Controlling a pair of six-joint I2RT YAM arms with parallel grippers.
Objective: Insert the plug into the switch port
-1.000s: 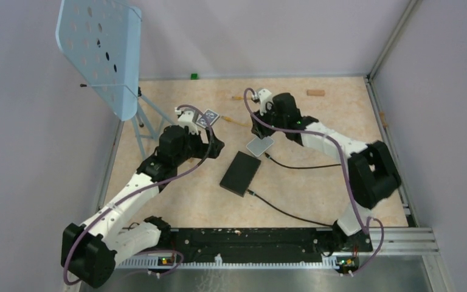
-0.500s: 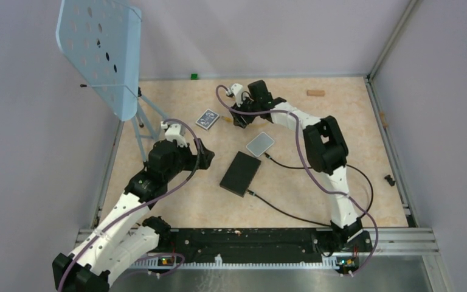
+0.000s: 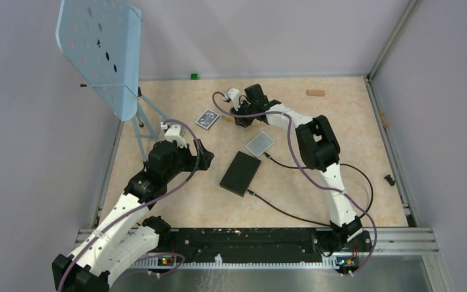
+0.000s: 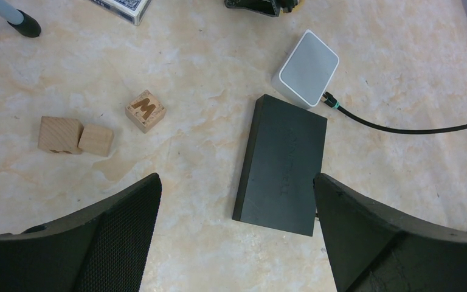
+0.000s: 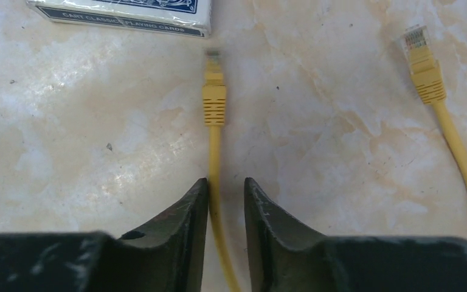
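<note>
The flat matte-black box (image 3: 240,173) lies mid-table; in the left wrist view (image 4: 283,164) it lies flat and I cannot make out a socket in its edges. A yellow cable lies far of it, with one plug (image 5: 214,97) straight ahead of my right gripper (image 5: 226,180) and a second plug (image 5: 424,68) to the right. The right gripper (image 3: 238,118) is low over the table. Its fingers straddle the yellow cable with a narrow gap: the left finger touches it, the right stands off. My left gripper (image 4: 237,182) is wide open and empty, above the table left of the box (image 3: 205,159).
A pale grey-blue rounded device (image 3: 260,144) with a black cable plugged in sits beyond the box. A playing-card pack (image 3: 207,118) lies near the yellow plug. Three wooden blocks (image 4: 145,111) lie left of the box. A blue perforated panel on a stand (image 3: 100,52) stands far left.
The right arm has moved a little to the left and lowered its gripper over the yellow cable. The left arm has pulled back slightly toward the near left.
</note>
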